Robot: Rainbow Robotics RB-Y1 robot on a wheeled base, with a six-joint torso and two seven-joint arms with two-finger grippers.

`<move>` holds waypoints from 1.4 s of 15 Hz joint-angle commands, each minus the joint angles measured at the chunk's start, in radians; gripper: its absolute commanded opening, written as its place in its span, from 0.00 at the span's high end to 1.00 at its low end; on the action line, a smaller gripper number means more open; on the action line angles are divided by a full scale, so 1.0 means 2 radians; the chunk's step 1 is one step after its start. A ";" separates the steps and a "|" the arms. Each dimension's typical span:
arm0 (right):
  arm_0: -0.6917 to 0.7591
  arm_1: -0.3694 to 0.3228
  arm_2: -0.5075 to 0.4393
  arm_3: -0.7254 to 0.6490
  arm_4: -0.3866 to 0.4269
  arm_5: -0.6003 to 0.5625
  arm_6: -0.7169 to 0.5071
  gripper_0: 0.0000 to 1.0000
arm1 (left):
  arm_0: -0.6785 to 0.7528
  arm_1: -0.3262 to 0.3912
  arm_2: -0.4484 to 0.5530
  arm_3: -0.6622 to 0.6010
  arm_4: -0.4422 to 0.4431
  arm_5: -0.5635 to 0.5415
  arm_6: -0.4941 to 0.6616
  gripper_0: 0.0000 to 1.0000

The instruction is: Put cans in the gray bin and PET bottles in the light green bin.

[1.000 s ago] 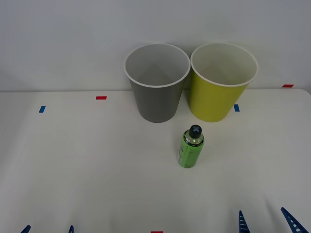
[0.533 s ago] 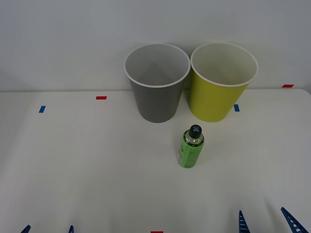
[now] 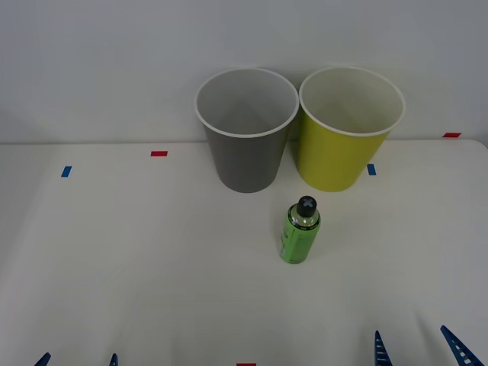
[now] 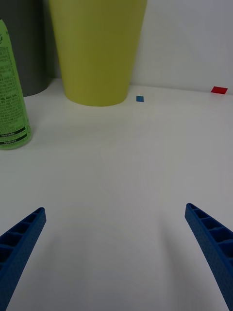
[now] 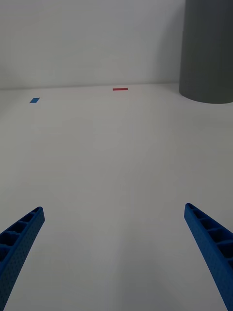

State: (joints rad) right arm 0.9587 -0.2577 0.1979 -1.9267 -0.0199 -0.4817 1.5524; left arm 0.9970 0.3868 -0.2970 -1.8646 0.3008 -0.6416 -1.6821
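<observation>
Waiting low at the worktop's (image 3: 114, 267) near edge, the right hand (image 3: 415, 347) and left hand (image 3: 76, 358) are both spread and empty. Nothing is picked yet: the green-labelled PET bottle (image 3: 299, 230) stands upright just before the gray bin (image 3: 245, 152) and light green bin (image 3: 335, 156). Next, I'd say, the left hand must reach forward and close around it.

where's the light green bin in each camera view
Front view: light green bin stands at the table's back, right of the gray bin.
Right wrist view: the light green bin is beyond the open right gripper.
Left wrist view: not in it.
Shared landmark: the gray bin.
</observation>
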 commanded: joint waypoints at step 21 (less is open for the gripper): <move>0.000 0.000 0.000 0.000 0.000 0.000 0.000 0.00 | -0.320 0.136 -0.164 0.012 -0.015 0.114 -0.003 0.00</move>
State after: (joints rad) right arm 0.9587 -0.2576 0.1979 -1.9268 -0.0200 -0.4817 1.5524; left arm 0.3830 0.6522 -0.6136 -1.8410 0.2733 -0.4390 -1.6881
